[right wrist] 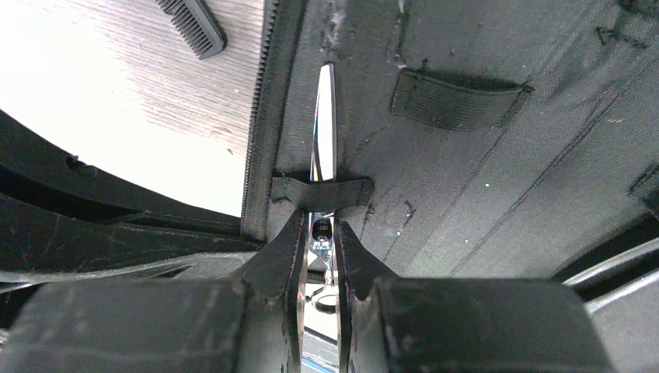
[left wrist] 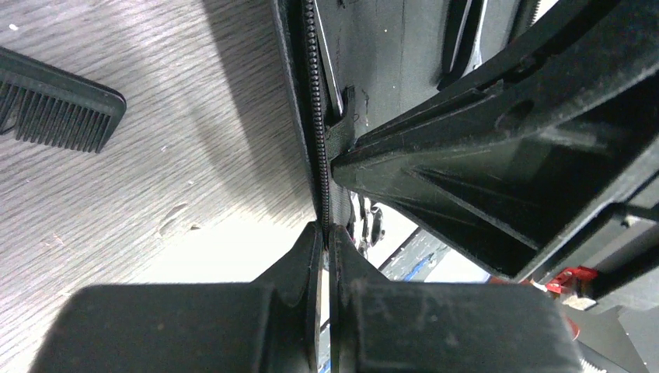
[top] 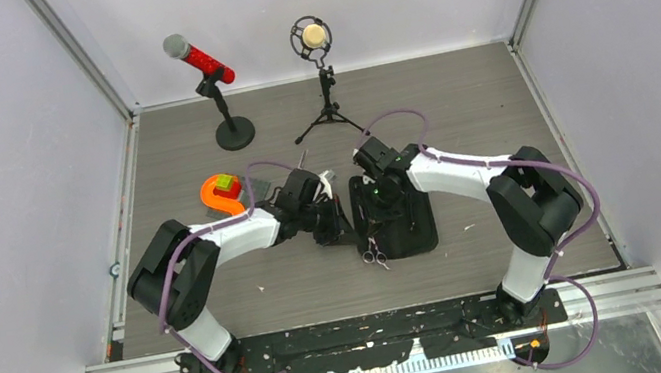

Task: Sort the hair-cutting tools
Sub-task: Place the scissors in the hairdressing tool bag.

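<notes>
Right wrist view: your right fingers [right wrist: 299, 233] nearly closed, pinching scissors [right wrist: 327, 116] near pivot, blade threaded under elastic loop [right wrist: 322, 192] inside case [right wrist: 466, 194]. Slide in line with blade, slowly, so loop doesn't snag. Left fingers [left wrist: 315, 242] shut tight on case's zip edge [left wrist: 315, 116]; use them to pin case down.

Count:
- scissors [top: 375, 256] at case's near-left corner, same pair as in right fingers
- one comb [left wrist: 58, 105] left of case
- no clips seen
- beyond case, red microphone [top: 202, 58] and cream microphone [top: 314, 37]: two
</notes>
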### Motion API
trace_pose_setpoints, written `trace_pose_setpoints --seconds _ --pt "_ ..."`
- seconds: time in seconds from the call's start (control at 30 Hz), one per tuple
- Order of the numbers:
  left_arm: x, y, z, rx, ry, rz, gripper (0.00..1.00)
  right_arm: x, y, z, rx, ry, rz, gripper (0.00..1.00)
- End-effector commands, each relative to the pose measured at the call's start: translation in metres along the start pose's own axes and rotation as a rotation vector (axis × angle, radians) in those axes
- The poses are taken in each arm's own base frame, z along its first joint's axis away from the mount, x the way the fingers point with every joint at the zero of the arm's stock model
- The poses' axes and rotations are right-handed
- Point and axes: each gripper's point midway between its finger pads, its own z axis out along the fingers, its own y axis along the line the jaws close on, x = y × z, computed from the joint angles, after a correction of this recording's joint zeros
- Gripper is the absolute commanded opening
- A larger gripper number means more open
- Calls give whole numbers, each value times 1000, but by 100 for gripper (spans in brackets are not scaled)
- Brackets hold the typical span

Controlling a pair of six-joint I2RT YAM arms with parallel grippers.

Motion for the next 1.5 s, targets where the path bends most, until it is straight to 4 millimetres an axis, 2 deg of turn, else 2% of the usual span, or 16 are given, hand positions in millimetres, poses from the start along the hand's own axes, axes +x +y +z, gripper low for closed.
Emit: trace_pose_setpoints --seconds 0.0,0.17,0.23,0.33,0.43,0.57,0.73,0.83,0.9,1.1,1.23,1.47 --pt "1 -23 -7 68 18 48 0 -30 1 -2 -52 -128 94 5" --pt "1 -23 -8 70 19 49 0 -41 -5 -2 -61 -176 129 5" --pt "2 -23 -7 68 20 46 0 -47 -2 -5 -68 -204 113 10" --pt "1 -21 -6 62 18 41 0 -51 4 -18 -91 -229 87 25" --pt "1 -21 -5 59 20 38 0 -46 2 -30 -86 -240 72 40" --pt "0 -22 -4 62 24 34 0 -31 0 -43 -91 -251 70 49" --pt "0 -22 -4 62 24 31 0 -1 -6 -45 -103 -225 53 47" --pt "0 -22 -4 61 25 30 0 18 -9 -40 -117 -195 41 36" --pt "-1 -22 -4 61 26 29 0 27 -8 -36 -133 -179 30 32" --pt "-2 -23 -4 60 22 30 0 48 0 -25 -180 -133 26 32" --pt "0 -21 -3 56 25 26 0 47 6 -24 -210 -146 35 32" --pt "-1 -21 -4 56 24 28 0 33 8 -40 -199 -226 31 35"
